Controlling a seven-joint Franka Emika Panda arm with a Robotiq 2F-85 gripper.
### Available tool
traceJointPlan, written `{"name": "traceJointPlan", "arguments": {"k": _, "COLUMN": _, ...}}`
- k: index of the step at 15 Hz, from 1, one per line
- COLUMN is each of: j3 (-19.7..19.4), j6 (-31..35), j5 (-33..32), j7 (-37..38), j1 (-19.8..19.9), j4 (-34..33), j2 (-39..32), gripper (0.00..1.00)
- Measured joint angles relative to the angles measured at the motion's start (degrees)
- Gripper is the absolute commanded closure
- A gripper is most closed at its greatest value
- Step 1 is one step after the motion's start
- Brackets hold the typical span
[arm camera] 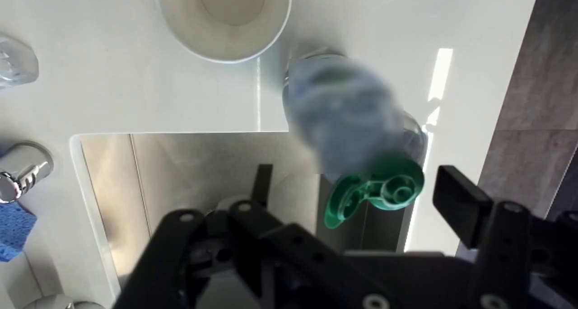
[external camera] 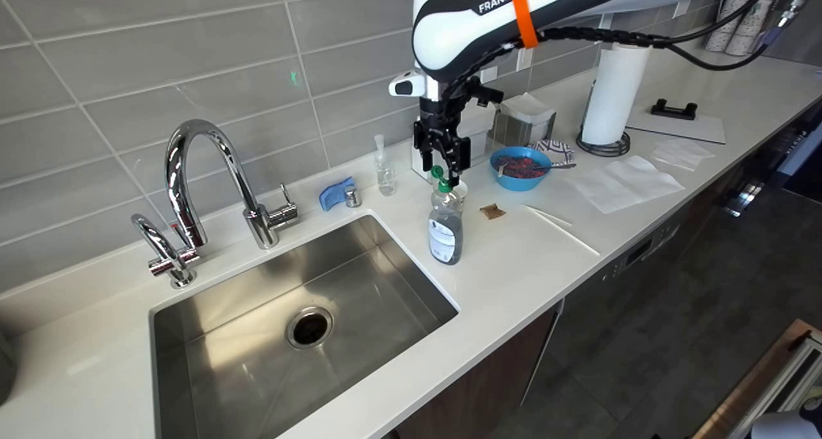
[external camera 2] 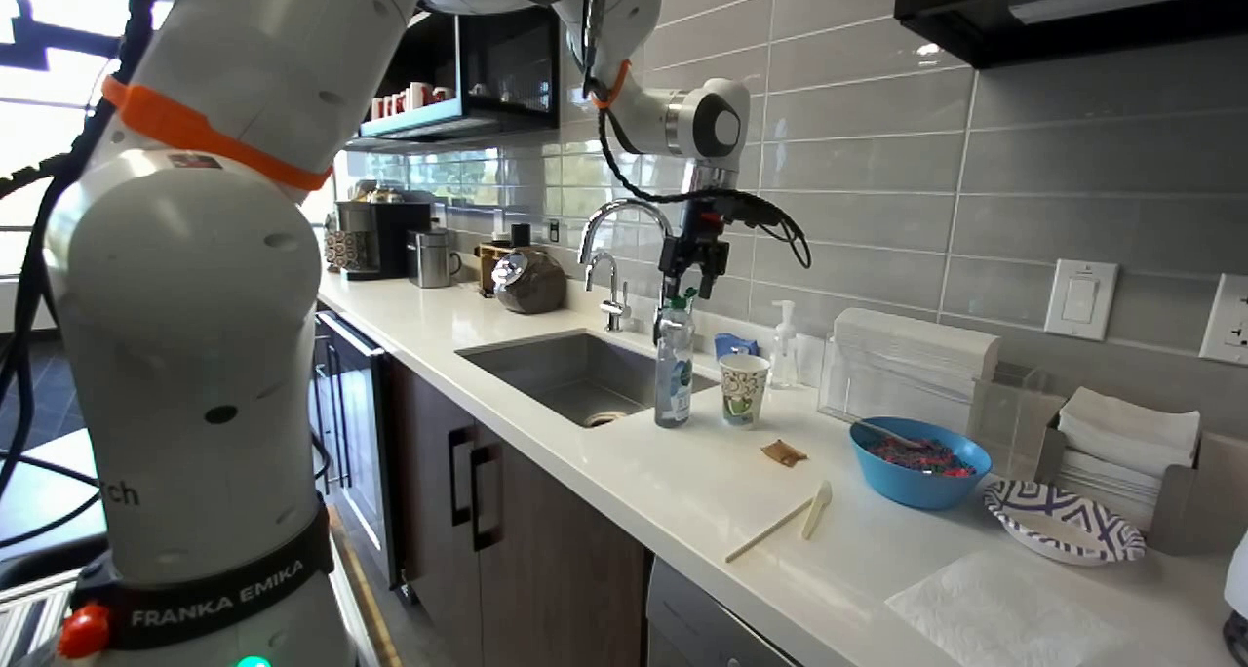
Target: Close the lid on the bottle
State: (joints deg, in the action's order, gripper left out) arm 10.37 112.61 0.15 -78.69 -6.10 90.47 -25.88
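My gripper (arm camera: 360, 194) hangs at the top of the bottle (external camera: 445, 233), its fingers (arm camera: 463, 207) spread well apart and released. In the wrist view the lid (arm camera: 384, 178) shows between them, with a gap on either side. The bottle, clear with a pale label, stands upright on the counter (external camera: 514, 266); its body is blurred in my wrist view. The teal-green lid sits on top of the bottle, its flip top (arm camera: 339, 206) hinged open to one side, so I can see the spout (arm camera: 402, 194) uncovered.

Just beside the bottle, apart from it, I see a patterned paper cup (external camera 2: 743, 394), and along another side of the bottle runs the steel sink (external camera: 257, 368). A brown scrap (external camera 2: 784, 452) lies near the bottle. Farther from it than the cup, in both exterior views, is a blue bowl (external camera 2: 921, 491) holding small red and dark bits (external camera 2: 921, 457) and a utensil (external camera: 565, 166). Back from the bottle, toward the tiled wall (external camera: 212, 67), are a clear pump dispenser (external camera: 385, 176) and a blue sponge (external camera: 334, 195). In an exterior view, a white paper towel roll (external camera: 616, 95) stands upright, well apart from the bottle.
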Motion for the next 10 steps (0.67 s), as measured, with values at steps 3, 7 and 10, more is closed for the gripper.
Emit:
{"name": "traceJointPlan", "arguments": {"k": 3, "j3": 0.0, "j6": 0.6, "j5": -0.4, "j7": 0.4, "j1": -0.3, "j4": 0.3, "j2": 0.1, "gripper": 0.14}}
{"name": "traceJointPlan", "arguments": {"k": 7, "j3": 0.0, "j6": 1.2, "j5": -2.6, "j7": 1.9, "j1": -0.9, "j4": 0.7, "j2": 0.7, "gripper": 0.33}}
{"name": "traceJointPlan", "arguments": {"k": 10, "j3": 0.0, "j6": 1.3, "j5": -4.3, "j7": 3.5, "j1": -1.4, "j4": 1.7, "j2": 1.8, "gripper": 0.43}}
